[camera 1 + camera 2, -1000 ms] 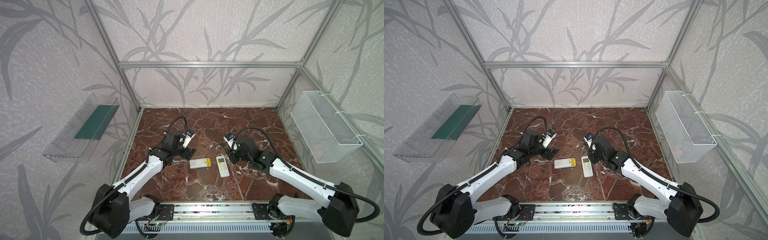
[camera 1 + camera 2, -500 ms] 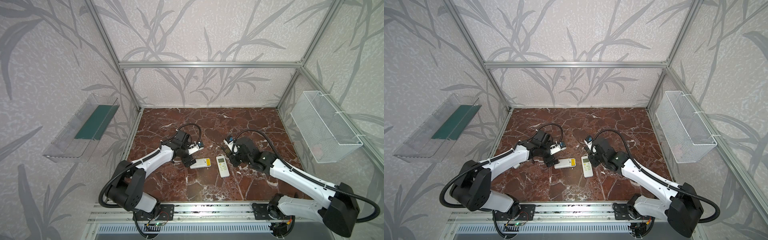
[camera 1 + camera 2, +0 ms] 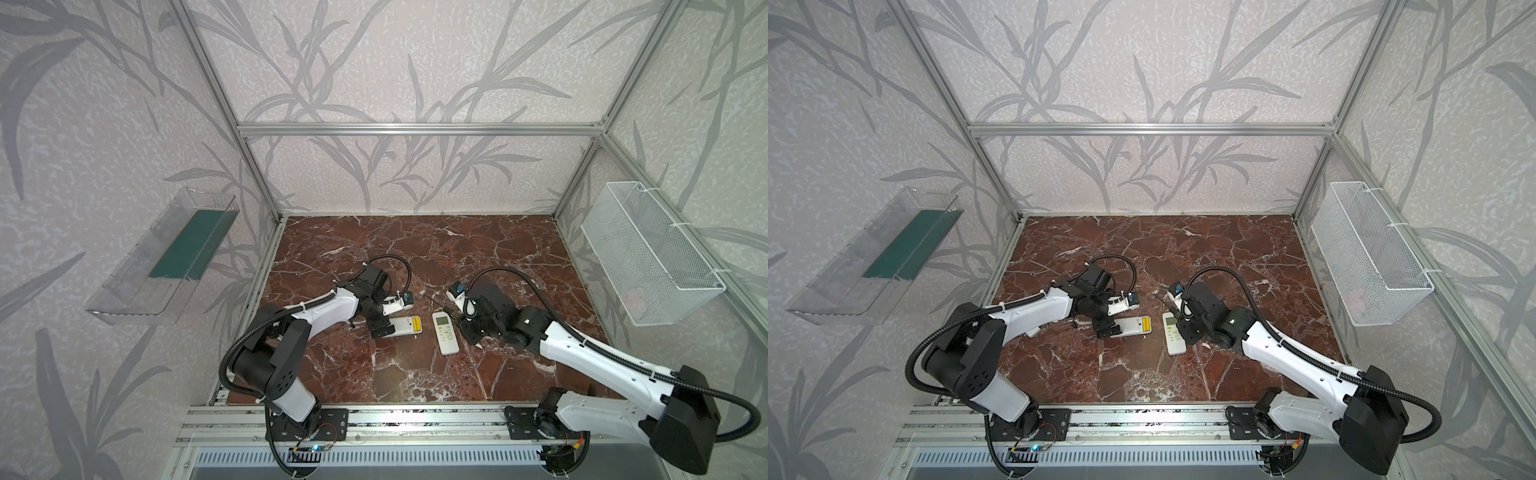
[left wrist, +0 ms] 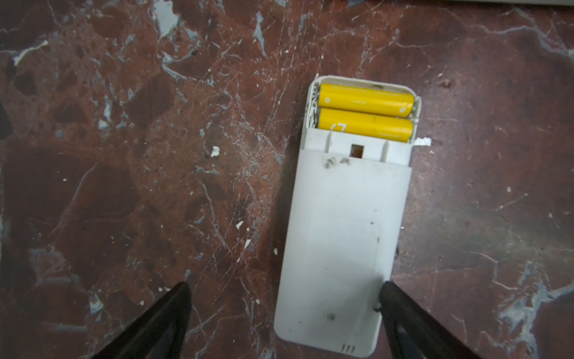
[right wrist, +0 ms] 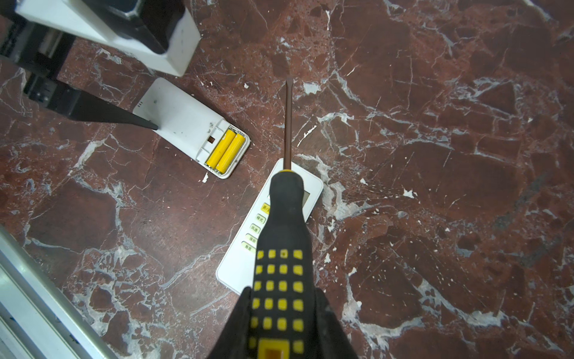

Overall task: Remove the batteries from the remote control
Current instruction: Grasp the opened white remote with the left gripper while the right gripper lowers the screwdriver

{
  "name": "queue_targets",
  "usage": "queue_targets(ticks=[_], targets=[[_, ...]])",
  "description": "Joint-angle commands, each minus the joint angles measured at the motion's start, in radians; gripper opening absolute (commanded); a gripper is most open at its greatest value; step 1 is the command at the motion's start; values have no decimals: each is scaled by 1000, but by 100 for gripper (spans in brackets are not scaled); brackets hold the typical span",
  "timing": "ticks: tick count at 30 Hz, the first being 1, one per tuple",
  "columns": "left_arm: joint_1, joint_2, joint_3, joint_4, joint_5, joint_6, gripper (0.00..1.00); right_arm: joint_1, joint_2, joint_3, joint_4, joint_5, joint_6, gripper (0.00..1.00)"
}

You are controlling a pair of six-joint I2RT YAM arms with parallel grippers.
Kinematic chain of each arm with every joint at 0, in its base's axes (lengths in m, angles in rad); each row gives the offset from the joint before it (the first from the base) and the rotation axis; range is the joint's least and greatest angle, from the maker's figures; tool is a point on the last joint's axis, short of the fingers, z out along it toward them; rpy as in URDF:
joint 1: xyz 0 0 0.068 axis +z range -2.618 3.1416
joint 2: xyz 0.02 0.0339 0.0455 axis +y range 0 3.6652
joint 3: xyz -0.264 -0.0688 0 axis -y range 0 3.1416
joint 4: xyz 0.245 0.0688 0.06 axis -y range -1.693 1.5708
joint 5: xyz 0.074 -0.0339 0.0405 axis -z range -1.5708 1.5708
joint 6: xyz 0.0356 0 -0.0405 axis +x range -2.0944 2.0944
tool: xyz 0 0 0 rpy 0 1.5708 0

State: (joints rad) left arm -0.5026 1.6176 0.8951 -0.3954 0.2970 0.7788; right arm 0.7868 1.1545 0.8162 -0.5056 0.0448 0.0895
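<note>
Yellow batteries [image 4: 366, 115] unmoved; left tool [image 4: 284, 283] has arrived wide open astride remote [image 4: 344, 233]; right tool [image 5: 282, 292] grips screwdriver [image 5: 282, 217].

Two yellow batteries [image 4: 366, 101] sit exposed inside the face-down remote [image 4: 341, 242].

With batteries [image 3: 416, 323] exposed, a remote [image 3: 400, 326] lies at the left end effector [image 3: 382, 328]; the right end effector [image 3: 459, 318] holds a screwdriver [image 3: 452, 311] beside another remote [image 3: 446, 339].

left claw [image 4: 284, 283]: jaws wide apart, angled down | right claw [image 5: 282, 290]: clamped on screwdriver [image 5: 281, 217], arm stretched inward
</note>
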Motion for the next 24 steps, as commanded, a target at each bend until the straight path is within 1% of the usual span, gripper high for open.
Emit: queue_targets(ticks=[1, 4, 10, 15, 18, 20, 24], targets=[[-11, 28, 17, 10, 18, 42, 93, 12, -30, 15, -32, 15, 25, 0], [-19, 52, 30, -2, 9, 52, 91, 22, -33, 17, -34, 17, 32, 0], [-28, 80, 49, -20, -6, 58, 85, 35, -32, 23, -51, 22, 38, 0], [-31, 84, 49, -25, -36, 42, 74, 37, -32, 17, -53, 20, 40, 0], [-36, 75, 37, -19, -59, 15, 63, 38, -34, 9, -49, 21, 41, 0], [-40, 63, 20, -9, -68, 3, 59, 41, -33, 5, -47, 18, 37, 0], [-49, 33, -15, 33, -92, -25, 56, 47, -29, 0, -53, 18, 36, 0]])
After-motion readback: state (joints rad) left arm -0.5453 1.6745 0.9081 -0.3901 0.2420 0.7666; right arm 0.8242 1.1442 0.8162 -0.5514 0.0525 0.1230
